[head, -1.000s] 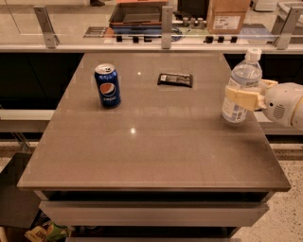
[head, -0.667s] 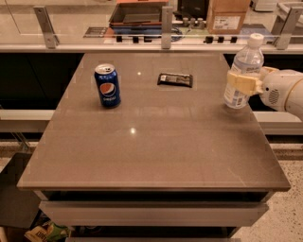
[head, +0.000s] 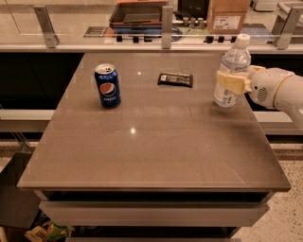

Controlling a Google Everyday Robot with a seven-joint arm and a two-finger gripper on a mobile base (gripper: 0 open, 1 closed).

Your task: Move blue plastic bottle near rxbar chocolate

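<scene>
The blue plastic bottle (head: 232, 71), clear with a white cap, stands upright at the right side of the brown table (head: 151, 146). My gripper (head: 230, 81) reaches in from the right and is shut on the bottle's middle with its pale fingers. The rxbar chocolate (head: 175, 79), a flat dark bar, lies on the table to the left of the bottle, about a hand's width away. I cannot tell whether the bottle's base touches the table.
A blue Pepsi can (head: 108, 85) stands at the left of the table. Behind the table runs a counter with a glass rail (head: 163, 21), a dark tray (head: 137, 12) and a cardboard box (head: 228, 15). The table's right edge is just to the right of the bottle.
My gripper has carried the bottle away from the camera and slightly left, toward the chocolate bar. The can and the bar have not moved.
</scene>
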